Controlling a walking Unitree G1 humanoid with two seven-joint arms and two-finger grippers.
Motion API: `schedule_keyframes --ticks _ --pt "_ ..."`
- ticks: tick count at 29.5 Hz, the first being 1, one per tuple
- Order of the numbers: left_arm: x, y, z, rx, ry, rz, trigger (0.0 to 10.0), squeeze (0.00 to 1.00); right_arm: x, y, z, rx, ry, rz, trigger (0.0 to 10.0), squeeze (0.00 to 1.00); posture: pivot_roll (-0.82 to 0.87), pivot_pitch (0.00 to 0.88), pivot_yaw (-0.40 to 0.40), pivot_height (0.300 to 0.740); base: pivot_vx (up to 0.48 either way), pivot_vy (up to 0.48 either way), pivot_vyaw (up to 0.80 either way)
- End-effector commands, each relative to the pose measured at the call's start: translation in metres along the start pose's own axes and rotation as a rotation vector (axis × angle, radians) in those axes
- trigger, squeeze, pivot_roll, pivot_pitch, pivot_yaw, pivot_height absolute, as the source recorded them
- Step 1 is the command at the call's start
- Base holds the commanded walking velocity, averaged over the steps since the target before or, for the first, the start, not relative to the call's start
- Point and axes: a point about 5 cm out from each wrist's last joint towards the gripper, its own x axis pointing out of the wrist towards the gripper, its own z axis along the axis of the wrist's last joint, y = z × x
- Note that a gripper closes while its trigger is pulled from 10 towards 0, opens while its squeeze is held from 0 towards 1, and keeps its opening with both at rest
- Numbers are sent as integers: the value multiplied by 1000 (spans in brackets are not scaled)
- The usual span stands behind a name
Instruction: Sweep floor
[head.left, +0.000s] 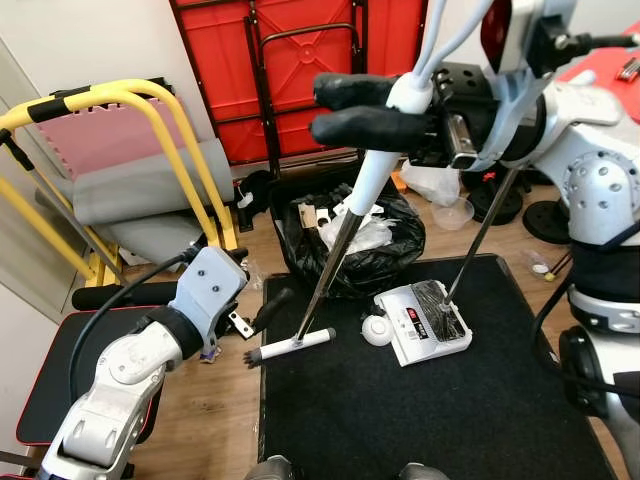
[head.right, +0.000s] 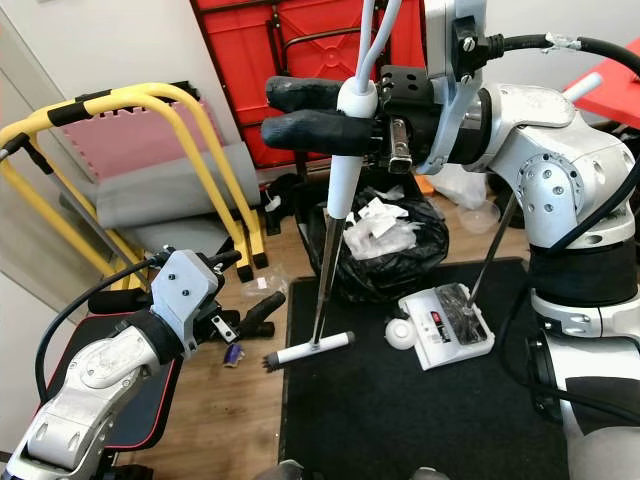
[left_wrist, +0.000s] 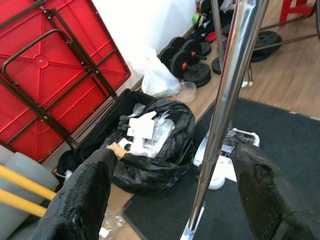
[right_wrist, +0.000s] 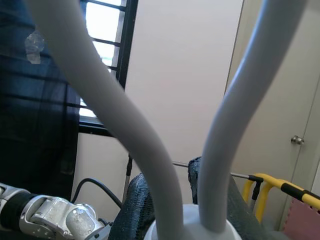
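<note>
Black mat (head.left: 420, 400) with one broom (head.left: 345, 225), one dustpan (head.left: 425, 322), one bag (head.left: 375, 250)

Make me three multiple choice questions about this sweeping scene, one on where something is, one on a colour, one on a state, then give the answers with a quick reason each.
1. Where does the white dustpan sit?
A. on the black mat
B. on the grey cushion
C. inside the bin bag

2. What colour is the folded table leaning on the wall?
A. blue
B. red
C. green

3. How is the right gripper?
A. open, hanging free
B. shut on a cup
C. shut on the broom handle

Answers:
1. A, it rests on the black mat in front of the black bin bag.
2. B, its panels are bright red.
3. C, both black fingers clamp the broom handle, while the left gripper stands open just short of the metal shaft.
</note>
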Motion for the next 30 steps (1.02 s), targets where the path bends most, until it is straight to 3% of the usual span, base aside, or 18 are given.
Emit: schedule_keyframes --ticks 1,7,11,12,13,14,15,23,24,30 --pt "10 -23 4 -90 -53 -101 10000 1000 7 5 13 -56 -53 53 10000 0 -173 68 55 740 0 0 0" --pt "21 -32 8 -126 -84 -86 10000 1000 8 5 15 -56 -72 55 10000 0 -173 67 54 740 0 0 0" --pt "44 -41 17 -164 -157 -30 10000 1000 11 5 18 -56 -100 51 10000 0 -183 66 58 740 0 0 0" --pt "44 -41 17 -164 -157 -30 10000 1000 11 5 18 -56 -100 51 10000 0 -183 66 58 740 0 0 0" --pt "50 -44 19 -169 -175 -15 10000 565 11 4 19 -57 -113 45 10000 0 -187 65 59 740 0 0 0" --pt "50 -44 19 -169 -175 -15 10000 565 11 4 19 -57 -113 45 10000 0 -187 65 59 740 0 0 0" --pt "54 -46 20 -167 -183 -2 10000 0 12 4 20 -58 -123 40 10000 0 -187 65 59 740 0 0 0" --pt "61 -54 20 -154 -197 -8 10000 0 13 1 24 -71 -150 18 10000 0 -191 62 60 740 0 0 0" --pt "62 -55 20 -162 -204 -14 0 0 13 1 24 -72 -153 14 10000 0 -190 60 60 740 0 0 0" --pt "61 -60 20 -153 -223 -40 0 0 14 0 25 -73 -158 4 10000 0 -192 61 59 740 0 0 0"
